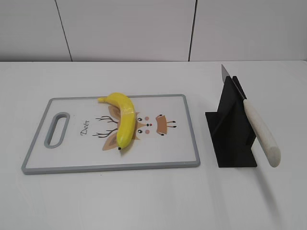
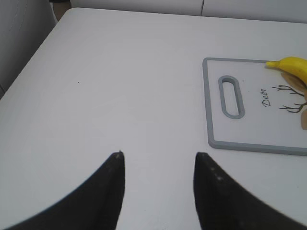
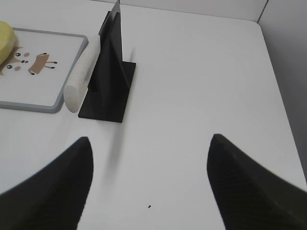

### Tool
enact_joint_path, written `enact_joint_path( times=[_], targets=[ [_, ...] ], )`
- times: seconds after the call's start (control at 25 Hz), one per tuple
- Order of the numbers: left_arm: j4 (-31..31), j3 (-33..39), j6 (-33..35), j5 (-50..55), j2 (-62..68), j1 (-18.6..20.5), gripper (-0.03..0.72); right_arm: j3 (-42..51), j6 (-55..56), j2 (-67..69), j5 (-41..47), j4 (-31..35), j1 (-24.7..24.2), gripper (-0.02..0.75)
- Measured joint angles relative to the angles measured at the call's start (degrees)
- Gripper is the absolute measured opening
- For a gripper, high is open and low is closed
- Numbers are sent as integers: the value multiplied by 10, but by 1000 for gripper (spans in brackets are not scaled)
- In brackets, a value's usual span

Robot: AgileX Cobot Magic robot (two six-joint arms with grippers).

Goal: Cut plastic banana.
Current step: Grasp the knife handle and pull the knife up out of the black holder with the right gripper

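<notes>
White wall panels are seen behind a plain white table (image 1: 144, 201). Over bare table near its left edge, the left gripper (image 2: 158, 165) is held well clear of the surface, fingers (image 2: 112, 191) spread and empty. Toward the right edge, the right gripper (image 3: 148, 163) is held likewise, fingers (image 3: 240, 182) spread wide. The plastic banana (image 1: 123, 119) is laid on a cutting board (image 1: 72, 160) printed "Deer", beside a knife (image 1: 256, 127) leaned in a black stand (image 1: 230, 129).

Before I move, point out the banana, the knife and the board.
banana (image 1: 124, 120), exterior view, mid-body.
knife (image 1: 263, 134), exterior view, white handle.
board (image 1: 110, 167), exterior view, near grey rim.
</notes>
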Motion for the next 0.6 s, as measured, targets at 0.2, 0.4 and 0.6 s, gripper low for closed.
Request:
enact_joint_path(
  times=[0.2,0.4,0.6],
  targets=[
    [0,0,0,0,0,0,439,0,0,0,0,0,0,569],
    [0,0,0,0,0,0,439,0,0,0,0,0,0,569],
    [0,0,0,0,0,0,439,0,0,0,0,0,0,569]
  ],
)
